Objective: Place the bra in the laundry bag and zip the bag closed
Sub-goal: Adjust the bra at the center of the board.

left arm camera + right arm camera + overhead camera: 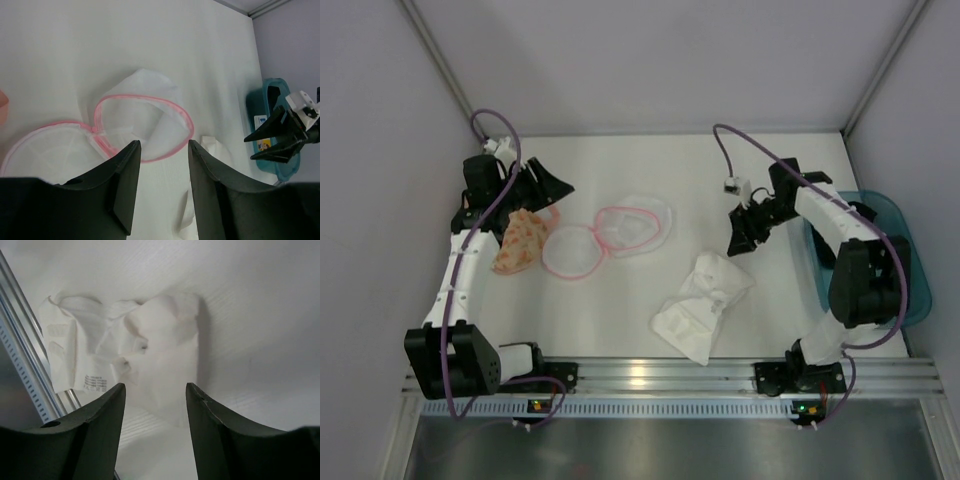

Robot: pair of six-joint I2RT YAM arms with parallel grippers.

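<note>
White bra [703, 303] — crumpled, printed label [95, 382] showing

In the overhead view's right side, the right arm [855, 270] covers most of the teal tub [892, 208], so its inside is hidden. At left, the left arm [470, 260] hides the left and upper edges of the peach patterned cloth. In the left wrist view, a peach sliver [2, 107] at the left edge is too little to identify. The jaws cover the near part of the white pouch [145, 120], and the tub's sticker [263, 145] is too small to read. In the right wrist view, the jaws cut off the lower edge of the white cloth [160, 350]. Its label print [95, 382] is unreadable.
</note>
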